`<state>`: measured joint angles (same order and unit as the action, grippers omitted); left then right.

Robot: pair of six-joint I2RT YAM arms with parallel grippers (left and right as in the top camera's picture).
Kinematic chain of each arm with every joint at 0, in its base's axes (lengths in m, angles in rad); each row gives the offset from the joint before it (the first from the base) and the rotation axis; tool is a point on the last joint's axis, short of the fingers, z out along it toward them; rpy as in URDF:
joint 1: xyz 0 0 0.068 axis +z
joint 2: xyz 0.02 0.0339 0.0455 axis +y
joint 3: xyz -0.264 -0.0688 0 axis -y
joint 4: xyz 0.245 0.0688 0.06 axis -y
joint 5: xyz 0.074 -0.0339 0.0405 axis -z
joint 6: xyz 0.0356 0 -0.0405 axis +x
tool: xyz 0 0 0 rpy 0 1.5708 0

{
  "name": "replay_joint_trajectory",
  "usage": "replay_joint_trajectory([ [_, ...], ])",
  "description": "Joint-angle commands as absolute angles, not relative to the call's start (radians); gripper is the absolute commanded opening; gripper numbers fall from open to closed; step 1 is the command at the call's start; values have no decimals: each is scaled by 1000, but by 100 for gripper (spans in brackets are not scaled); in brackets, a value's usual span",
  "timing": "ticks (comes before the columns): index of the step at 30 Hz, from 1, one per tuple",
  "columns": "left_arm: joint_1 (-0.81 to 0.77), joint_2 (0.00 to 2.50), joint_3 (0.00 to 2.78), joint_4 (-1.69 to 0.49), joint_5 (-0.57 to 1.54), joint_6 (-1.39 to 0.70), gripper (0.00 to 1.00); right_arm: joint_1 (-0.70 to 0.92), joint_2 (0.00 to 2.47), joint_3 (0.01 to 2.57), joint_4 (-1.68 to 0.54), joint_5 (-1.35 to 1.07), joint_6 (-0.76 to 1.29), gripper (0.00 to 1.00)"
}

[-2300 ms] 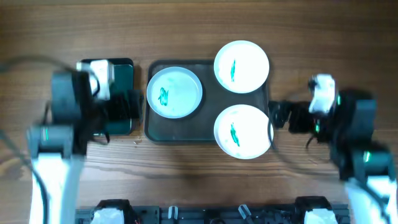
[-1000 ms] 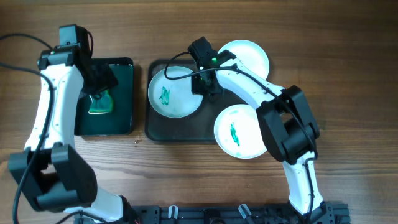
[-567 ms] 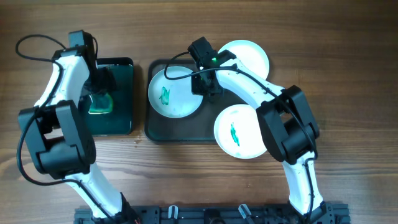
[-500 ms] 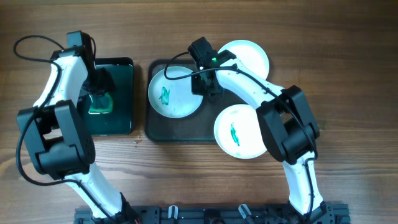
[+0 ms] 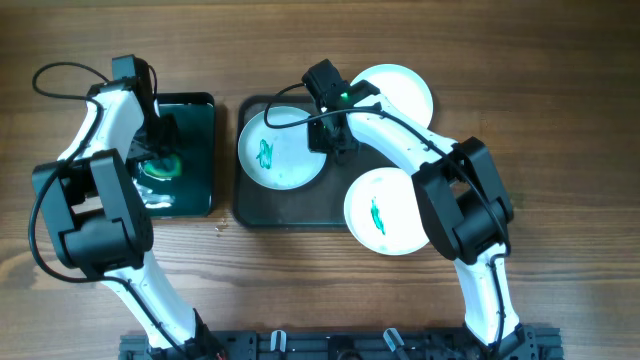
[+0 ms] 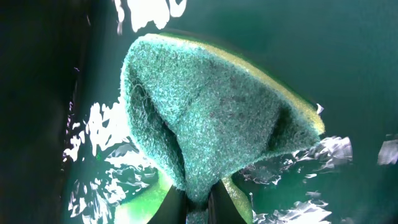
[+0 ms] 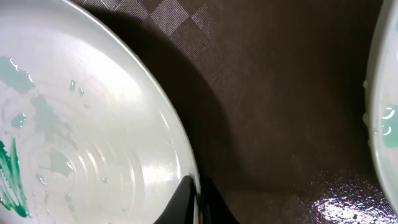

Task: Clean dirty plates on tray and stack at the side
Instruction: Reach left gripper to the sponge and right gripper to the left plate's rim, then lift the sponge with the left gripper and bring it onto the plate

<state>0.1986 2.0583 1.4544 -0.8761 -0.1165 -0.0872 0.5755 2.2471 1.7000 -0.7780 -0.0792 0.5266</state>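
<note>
Plate point(image 7: 81, 124) sits rim-pinched in right tool point(image 7: 194, 190); sponge point(image 6: 211, 118) in left tool point(image 6: 199, 198).

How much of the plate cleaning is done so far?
Nothing is finished yet. No plate is stacked at the side. The near plate and the left plate show green smears; the right arm hides the middle of the far plate. In hand: the left gripper pinches the sponge in the small wet tray, and the right gripper grips the left plate's rim on the big tray. Left: wiping and stacking all three.

Overhead looks straight down; wrist cameras sit close over its sponge point(image 6: 205, 118) and plate point(image 7: 93, 124).
</note>
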Motion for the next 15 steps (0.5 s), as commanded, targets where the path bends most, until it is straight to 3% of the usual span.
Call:
replay_joint_trajectory([
  [1,192,2009,1492,-933,-1,-90,4,579,2288,1696,-786,-67,516,4],
  [7,163,1842,1565,-1039,132,-132,4,561,2287,1696,-801,-144,516,4],
  [15,-98,1872,1535,-997,231,-245,4,529,2287,1693,-879,-245,517,4],
])
